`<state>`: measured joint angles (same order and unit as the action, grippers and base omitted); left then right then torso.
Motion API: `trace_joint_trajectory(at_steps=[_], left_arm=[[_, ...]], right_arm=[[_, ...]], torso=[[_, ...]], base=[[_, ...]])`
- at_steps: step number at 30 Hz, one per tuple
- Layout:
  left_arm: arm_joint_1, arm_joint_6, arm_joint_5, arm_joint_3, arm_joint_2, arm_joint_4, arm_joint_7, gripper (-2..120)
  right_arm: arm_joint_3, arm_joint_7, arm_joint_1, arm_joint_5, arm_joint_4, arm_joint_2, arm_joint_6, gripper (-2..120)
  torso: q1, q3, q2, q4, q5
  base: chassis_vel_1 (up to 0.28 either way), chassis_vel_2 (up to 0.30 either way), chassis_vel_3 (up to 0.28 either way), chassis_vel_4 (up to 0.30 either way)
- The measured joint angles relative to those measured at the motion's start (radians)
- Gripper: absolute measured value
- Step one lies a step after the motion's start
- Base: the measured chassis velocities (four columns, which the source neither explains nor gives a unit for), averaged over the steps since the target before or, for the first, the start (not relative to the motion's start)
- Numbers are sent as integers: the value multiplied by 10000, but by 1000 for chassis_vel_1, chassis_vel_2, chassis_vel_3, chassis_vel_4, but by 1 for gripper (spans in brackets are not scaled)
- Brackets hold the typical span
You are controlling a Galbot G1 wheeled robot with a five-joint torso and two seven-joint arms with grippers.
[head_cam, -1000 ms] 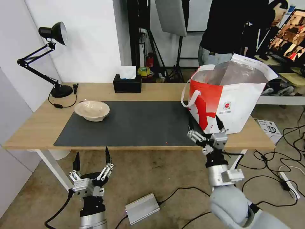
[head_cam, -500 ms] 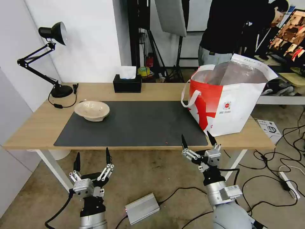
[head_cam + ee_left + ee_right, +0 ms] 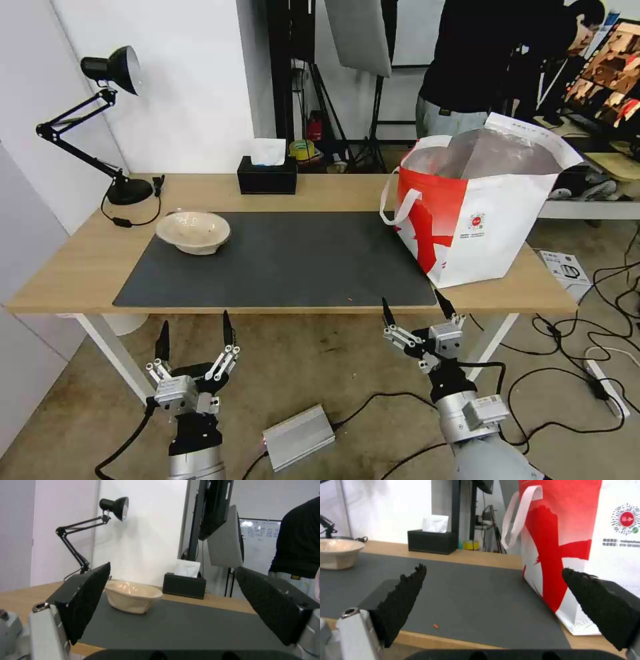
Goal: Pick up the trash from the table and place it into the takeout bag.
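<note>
Two silver-grey metal arms, cylindrical wrist housings. Left gripper (image 3: 193,328) and right gripper (image 3: 415,306): pointed black fingers on silver linkage brackets, small screws showing. Textured, dimpled inner faces on the left pads (image 3: 87,597); ragged, worn edges on the right pads (image 3: 403,597). Black cables trailing behind each wrist, well back from the fingers.

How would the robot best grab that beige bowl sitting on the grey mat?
Probably by the rim. The beige bowl sits upright, shallow and open, on the mat's left end, with sloping walls offering little grip. The open left hand, in front of the table's near edge, could descend from above, one finger inside the near rim, one outside.
</note>
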<state>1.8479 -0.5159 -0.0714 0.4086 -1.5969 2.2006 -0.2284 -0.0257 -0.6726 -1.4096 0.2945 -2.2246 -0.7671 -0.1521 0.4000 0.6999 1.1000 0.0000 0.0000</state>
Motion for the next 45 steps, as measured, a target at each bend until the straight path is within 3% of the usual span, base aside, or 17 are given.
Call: trace_joint_trajectory(at_steps=[22, 45], left_arm=[[-50, 20, -31, -47, -2, -87, 0, 100], [-114, 71, 51, 14, -4, -59, 5, 100]], right_arm=[[-221, -1318, -494, 420, -288, -209, 645, 100], [-251, -1358, -548, 295, -255, -247, 813, 100]], torso=[[0, 0, 0, 0, 0], [0, 1, 0, 0, -1]], base=[[0, 0, 0, 0], [0, 0, 0, 0]])
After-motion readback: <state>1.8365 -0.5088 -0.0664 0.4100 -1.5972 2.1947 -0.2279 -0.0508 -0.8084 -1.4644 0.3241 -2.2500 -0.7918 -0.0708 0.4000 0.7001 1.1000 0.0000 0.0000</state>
